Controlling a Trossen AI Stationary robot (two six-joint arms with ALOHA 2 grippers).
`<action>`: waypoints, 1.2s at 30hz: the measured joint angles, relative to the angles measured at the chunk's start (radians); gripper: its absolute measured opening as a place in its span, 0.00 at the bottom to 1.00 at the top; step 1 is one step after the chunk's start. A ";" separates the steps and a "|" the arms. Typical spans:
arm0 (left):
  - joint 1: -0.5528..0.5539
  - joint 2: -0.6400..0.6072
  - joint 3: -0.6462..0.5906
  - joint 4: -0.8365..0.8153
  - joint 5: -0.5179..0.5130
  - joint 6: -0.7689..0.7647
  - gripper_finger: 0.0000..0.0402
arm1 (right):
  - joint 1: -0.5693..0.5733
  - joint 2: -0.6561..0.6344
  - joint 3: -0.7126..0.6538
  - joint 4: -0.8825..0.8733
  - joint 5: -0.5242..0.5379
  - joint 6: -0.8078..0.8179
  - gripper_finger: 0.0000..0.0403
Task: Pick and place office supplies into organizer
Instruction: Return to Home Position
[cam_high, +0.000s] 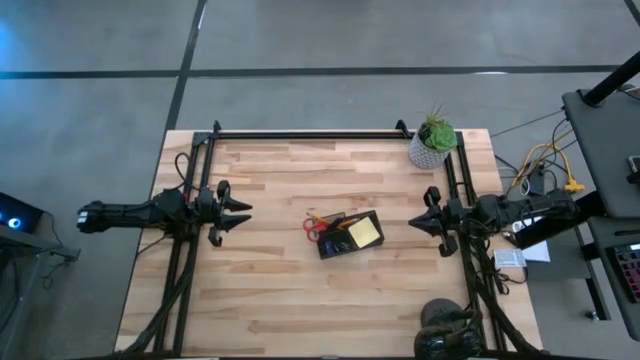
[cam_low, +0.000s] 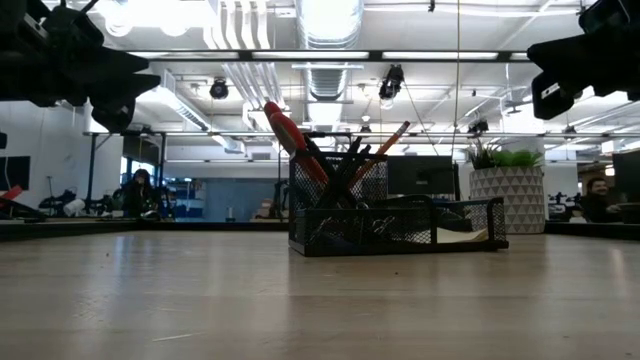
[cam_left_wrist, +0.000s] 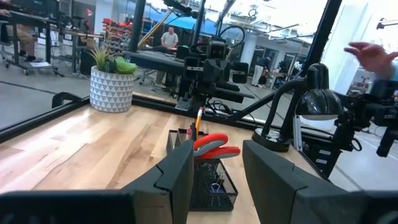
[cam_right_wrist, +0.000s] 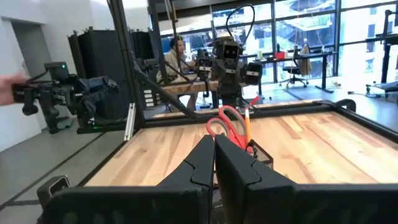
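Observation:
The black mesh organizer (cam_high: 349, 234) stands at the table's middle. Red-handled scissors (cam_high: 316, 225) and an orange pencil (cam_left_wrist: 198, 121) stick up out of its tall compartment, with dark pens (cam_low: 345, 165) beside them. A yellow sticky-note pad (cam_high: 364, 231) lies in its low compartment. My left gripper (cam_high: 246, 214) hovers level at the table's left, open, nothing between its fingers. My right gripper (cam_high: 412, 222) hovers level at the table's right, shut and empty. Both point toward the organizer from a distance.
A green plant in a white patterned pot (cam_high: 432, 146) stands at the far right corner. A black frame rail (cam_high: 305, 134) runs along the far edge, and rails run along both sides. Bare wood lies around the organizer. People are in the room beyond.

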 joint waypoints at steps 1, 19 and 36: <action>0.000 0.000 0.000 -0.001 -0.001 0.001 0.31 | 0.000 0.000 0.000 0.000 0.000 0.000 0.02; 0.000 -0.012 -0.001 -0.012 -0.106 0.284 0.31 | 0.000 -0.001 0.000 0.000 0.000 0.000 0.02; 0.000 -0.001 -0.001 -0.011 -0.105 0.284 0.31 | 0.000 -0.002 0.000 0.000 0.000 0.000 0.02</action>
